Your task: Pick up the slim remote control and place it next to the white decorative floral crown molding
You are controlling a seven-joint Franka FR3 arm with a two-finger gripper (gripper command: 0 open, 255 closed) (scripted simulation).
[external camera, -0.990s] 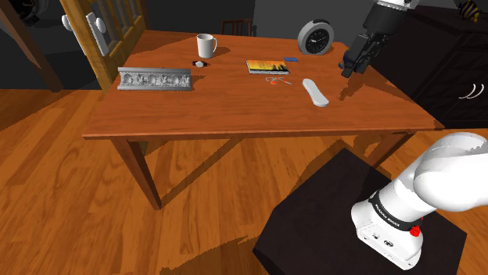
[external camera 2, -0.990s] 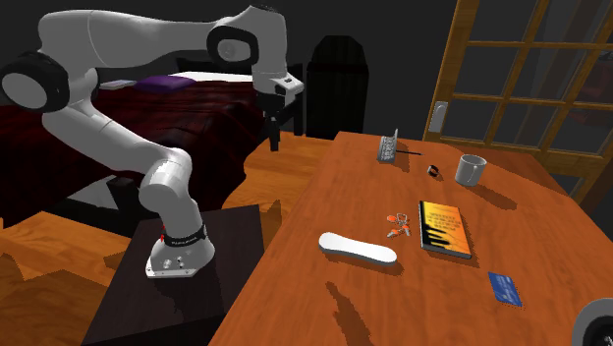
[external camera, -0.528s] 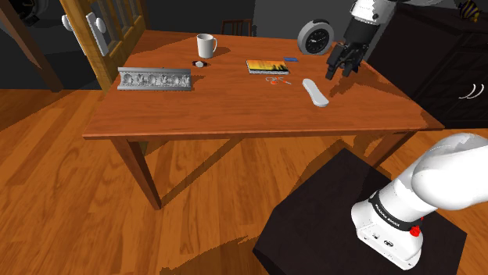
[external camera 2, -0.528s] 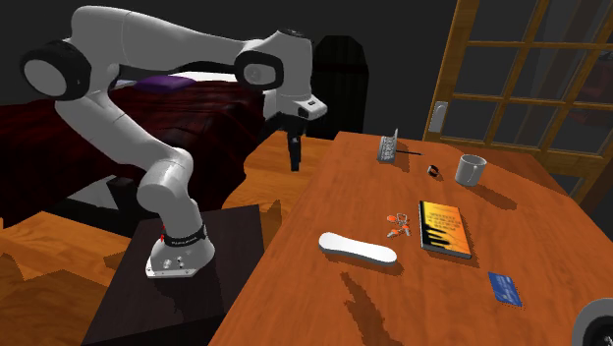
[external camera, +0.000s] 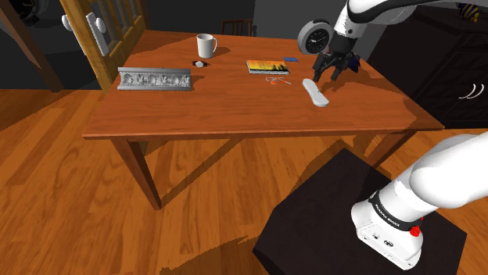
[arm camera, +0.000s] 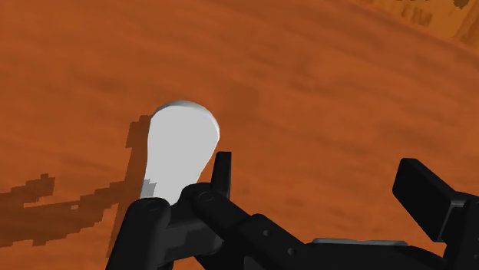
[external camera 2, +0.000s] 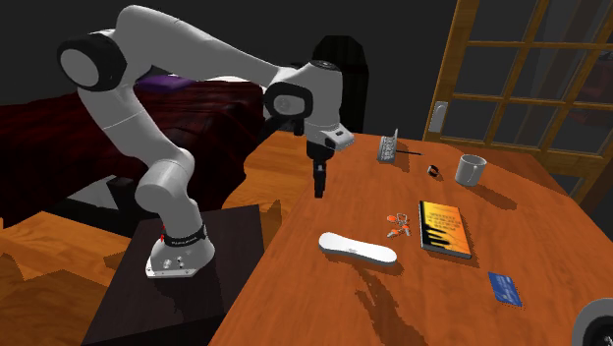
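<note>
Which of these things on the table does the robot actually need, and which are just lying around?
Needed for the job: remote, white molding, end effector.
Just lying about: mug, book, keys, clock, blue card.

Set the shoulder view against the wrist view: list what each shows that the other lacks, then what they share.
Shoulder view, not wrist: the molding, mug, clock, book and stand. Wrist view, not shoulder: the remote has its rounded end beside one finger, outside the open pair, not between them. Both: the remote, the gripper above it, and the table.
</note>
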